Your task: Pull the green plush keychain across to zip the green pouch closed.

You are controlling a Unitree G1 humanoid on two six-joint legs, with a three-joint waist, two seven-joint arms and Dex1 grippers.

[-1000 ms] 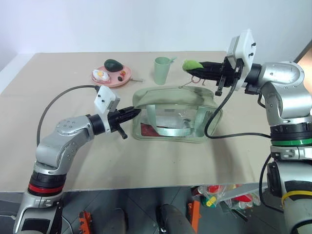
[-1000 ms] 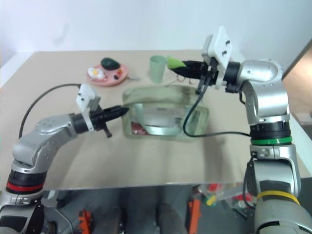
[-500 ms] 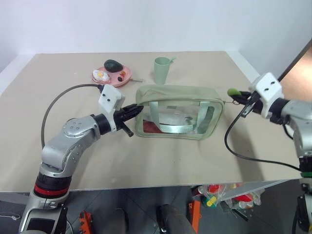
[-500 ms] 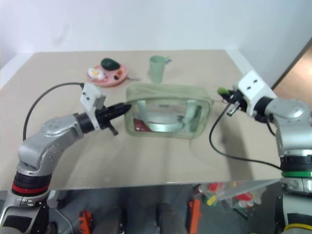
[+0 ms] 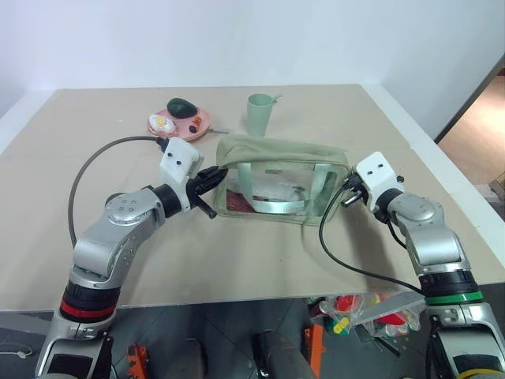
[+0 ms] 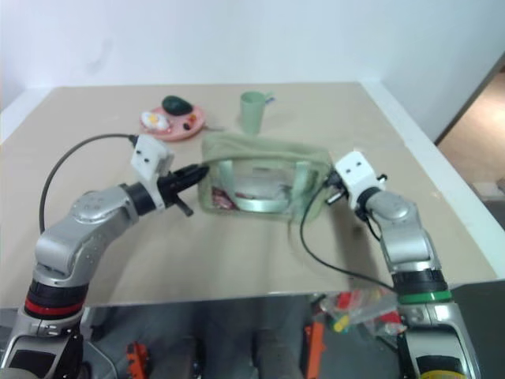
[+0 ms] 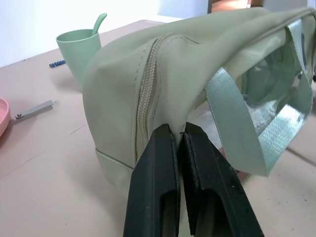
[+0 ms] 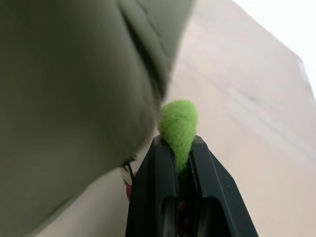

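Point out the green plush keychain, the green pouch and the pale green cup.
green plush keychain [image 8: 177, 129], right wrist view, fuzzy tip.
green pouch [image 5: 276, 150], left eye view, top fabric.
pale green cup [image 5: 259, 118], left eye view, side wall.

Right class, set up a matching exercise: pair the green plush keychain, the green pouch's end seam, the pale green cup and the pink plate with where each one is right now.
Things:
1. green plush keychain
2. green pouch end seam
3. pale green cup
4. pink plate

Places:
A. pinched by the left end effector
B. behind the pouch, a spoon inside
C. clamped in the right end effector
D. far left of the table, holding toy food

Pairs: 1-C, 2-A, 3-B, 4-D
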